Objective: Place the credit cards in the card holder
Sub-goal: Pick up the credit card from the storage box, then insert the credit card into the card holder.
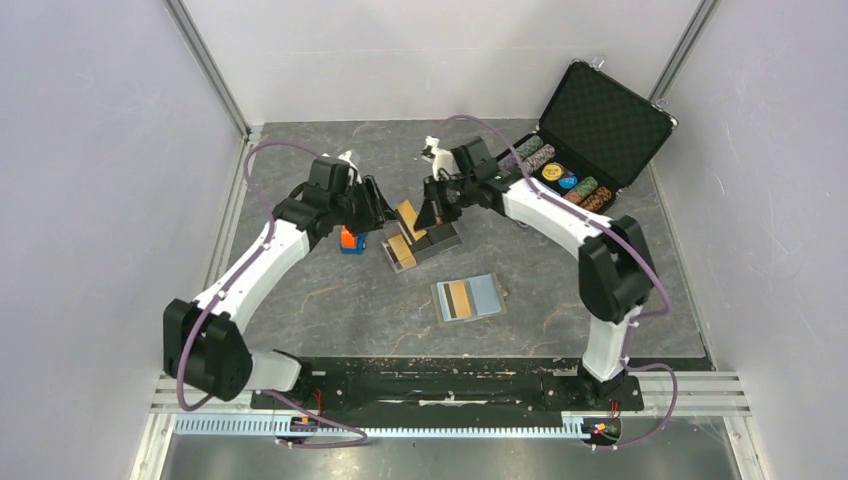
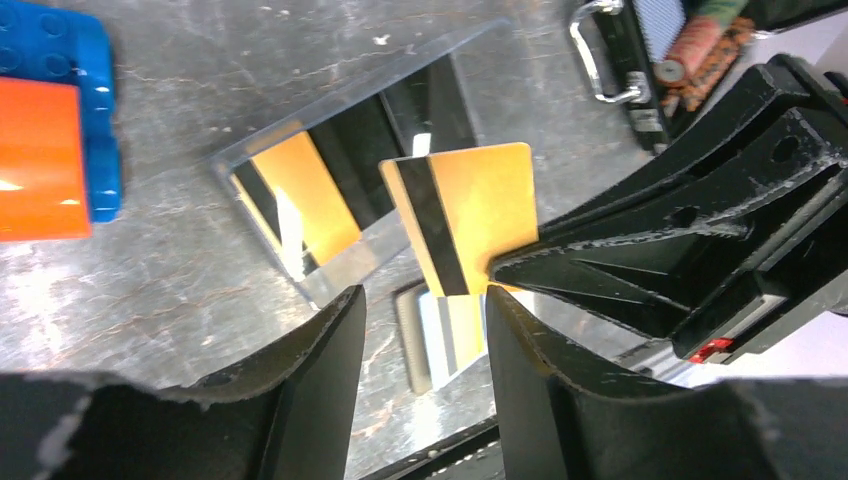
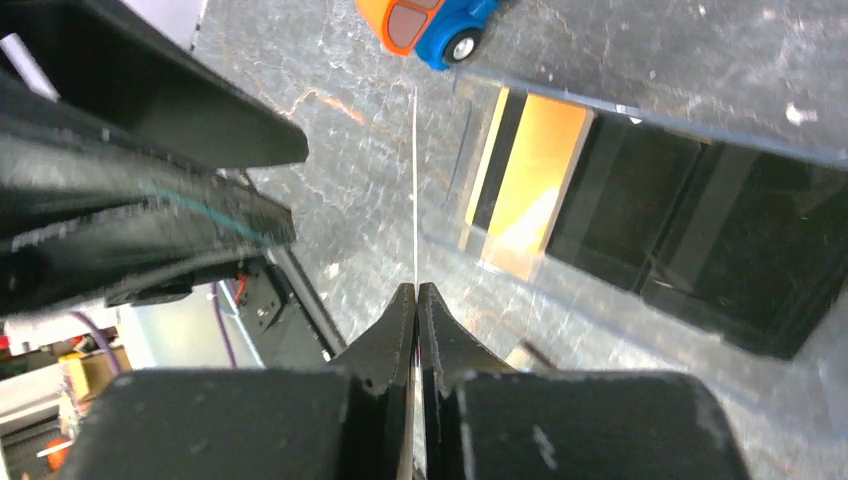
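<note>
Pinches the orange card [image 2: 480,210] in the shut right claw [image 3: 416,292] above the tray [image 2: 340,268] mid-table, with the left claw [image 2: 423,305] wide about it, and could drop it from so slim a grip short of the card holder [image 1: 487,292] nearer the front edge.

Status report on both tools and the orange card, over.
Left tool open, holding nothing. Right tool shut on orange card, raised beside clear tray. Card holder lies open, way looks free.

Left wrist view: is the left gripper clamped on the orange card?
No, the left gripper has its fingers apart, with a gap beside the orange card, which the right gripper pinches by its edge.
</note>
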